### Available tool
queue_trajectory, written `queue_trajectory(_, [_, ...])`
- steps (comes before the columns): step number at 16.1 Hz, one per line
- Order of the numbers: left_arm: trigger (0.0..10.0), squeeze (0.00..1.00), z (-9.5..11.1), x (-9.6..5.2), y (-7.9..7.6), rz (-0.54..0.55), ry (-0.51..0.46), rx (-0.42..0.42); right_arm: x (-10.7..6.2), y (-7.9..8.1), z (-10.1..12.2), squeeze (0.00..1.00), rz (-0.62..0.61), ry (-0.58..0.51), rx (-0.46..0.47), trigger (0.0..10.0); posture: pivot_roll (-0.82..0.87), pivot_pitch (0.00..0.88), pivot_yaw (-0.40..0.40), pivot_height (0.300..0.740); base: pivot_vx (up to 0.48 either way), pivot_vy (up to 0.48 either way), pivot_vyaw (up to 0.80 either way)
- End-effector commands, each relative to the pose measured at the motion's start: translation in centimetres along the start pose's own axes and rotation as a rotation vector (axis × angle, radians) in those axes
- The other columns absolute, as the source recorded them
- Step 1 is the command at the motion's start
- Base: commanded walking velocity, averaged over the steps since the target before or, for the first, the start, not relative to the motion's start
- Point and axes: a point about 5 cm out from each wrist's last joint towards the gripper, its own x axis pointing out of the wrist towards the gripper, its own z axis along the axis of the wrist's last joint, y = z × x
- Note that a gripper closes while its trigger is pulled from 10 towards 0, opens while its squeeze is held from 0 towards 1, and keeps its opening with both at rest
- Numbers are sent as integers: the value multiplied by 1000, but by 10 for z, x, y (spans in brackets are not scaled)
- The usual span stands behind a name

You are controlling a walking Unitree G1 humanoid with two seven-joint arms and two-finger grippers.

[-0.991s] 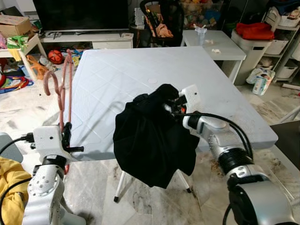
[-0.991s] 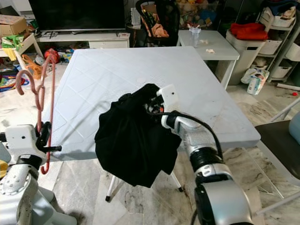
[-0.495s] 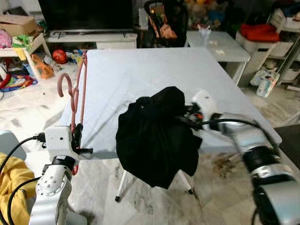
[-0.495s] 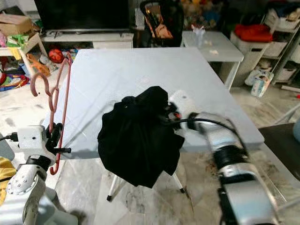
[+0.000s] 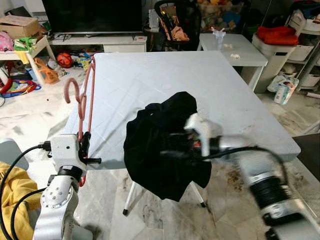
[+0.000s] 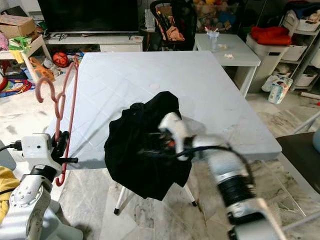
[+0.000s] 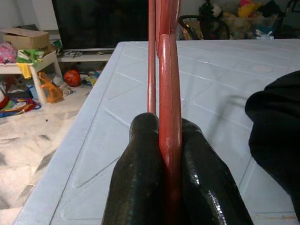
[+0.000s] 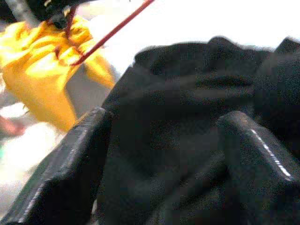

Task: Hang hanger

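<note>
A pink-red hanger (image 5: 86,95) stands upright beside the white table's (image 5: 150,75) near left corner. My left gripper (image 5: 83,148) is shut on its lower part, with the black fingers (image 7: 140,164) pressed on the rod (image 7: 168,117). A black garment (image 5: 160,160) lies bunched on the table's front edge and hangs down over it. My right gripper (image 5: 167,145) reaches leftwards across the front of this garment and looks blurred. In the right wrist view its fingers (image 8: 61,173) stand wide apart, the gripper (image 8: 154,154) is open, and dark cloth (image 8: 187,93) lies behind them.
A yellow cloth (image 5: 12,192) lies at the lower left by my left arm. Toys (image 5: 62,60) litter the floor at the left. Behind the table are a TV stand (image 5: 95,40), a black chair (image 5: 175,20) and a small white table (image 5: 230,45). A dark seat (image 5: 309,150) is at the right.
My right gripper has swung from the top of the black garment down and left across its front. The left gripper and the hanger have kept their place.
</note>
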Motion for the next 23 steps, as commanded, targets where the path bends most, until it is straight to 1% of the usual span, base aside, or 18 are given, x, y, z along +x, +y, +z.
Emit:
queue_trajectory(1, [10000, 0, 0, 0, -3, -19, 4, 1, 7, 0, 8, 1000, -70, -11, -16, 10000, 9, 0, -27, 740, 0, 0, 0])
queue_trajectory(3, [10000, 0, -1, 0, -5, -24, 8, -2, 29, 1, 16, 957, -232, -56, 8, 10000, 8, 0, -26, 740, 0, 0, 0])
queue_trajectory(4, [10000, 0, -1, 1, -8, -30, 8, -4, 30, 1, 12, 733, -300, -17, -39, 10000, 8, 0, -26, 740, 0, 0, 0])
queue_trajectory(5, [10000, 0, -1, 1, -10, -38, 7, -5, 26, -1, 2, 0, -367, 51, -68, 10000, 9, 0, -27, 740, 0, 0, 0])
queue_trajectory(6, [10000, 0, -1, 1, -10, -40, 9, -5, 23, -2, -3, 0, -388, 96, -112, 10000, 8, 0, -28, 740, 0, 0, 0])
queue_trajectory(7, [10000, 0, -2, 1, -9, -40, 11, -6, 19, -3, -11, 0, -395, 166, -201, 10000, 6, 0, -30, 740, 0, 0, 0])
queue_trajectory(8, [10000, 0, -2, 1, -9, -40, 12, -6, 17, -2, -18, 0, -385, 216, -251, 10000, 5, 0, -31, 740, 0, 0, 0])
queue_trajectory(9, [10000, 0, -2, 1, -10, -40, 12, -7, 16, -2, -23, 0, -381, 249, -269, 10000, 5, 0, -32, 740, 0, 0, 0])
queue_trajectory(10, [10000, 0, -2, 1, -10, -41, 11, -8, 12, -2, -35, 0, -363, 349, -348, 10000, 5, 0, -32, 740, 0, 0, 0])
queue_trajectory(11, [10000, 0, -2, 1, -11, -43, 12, -9, 10, -1, -43, 0, -355, 373, -325, 10000, 6, 0, -33, 740, 0, 0, 0])
queue_trajectory(12, [10000, 0, -3, 1, -12, -45, 14, -10, 9, -2, -46, 0, -367, 374, -314, 5451, 5, 0, -33, 740, 0, 0, 0])
queue_trajectory(13, [10000, 0, -3, 0, -12, -44, 17, -9, 6, -6, -53, 0, -407, 378, -270, 0, 5, 0, -33, 740, 0, 0, 0])
queue_trajectory(15, [10000, 0, -3, 1, -11, -41, 17, -8, 6, -12, -55, 0, -466, 354, -195, 0, 10, 0, -33, 740, 0, 0, 0])
queue_trajectory(17, [10000, 0, -2, 1, -10, -39, 15, -7, 5, -22, -55, 0, -573, 283, -59, 0, 13, 0, -34, 740, 0, 0, 0])
queue_trajectory(18, [10000, 0, -1, 1, -10, -38, 15, -8, 2, -30, -53, 0, -669, 230, 34, 0, 16, 0, -35, 740, 0, 0, 0])
queue_trajectory(20, [10000, 0, -2, 2, -10, -39, 16, -8, -2, -40, -53, 0, -752, 199, 133, 0, 16, 0, -35, 740, 0, 0, 0])
queue_trajectory(22, [10000, 0, -2, 1, -11, -39, 20, -6, -1, -46, -52, 0, -815, 176, 192, 0, 16, 0, -35, 740, 0, 0, 0])
queue_trajectory(23, [10000, 0, -2, 1, -11, -40, 20, -5, 1, -47, -50, 0, -828, 165, 202, 0, 18, 0, -37, 740, 0, 0, 0])
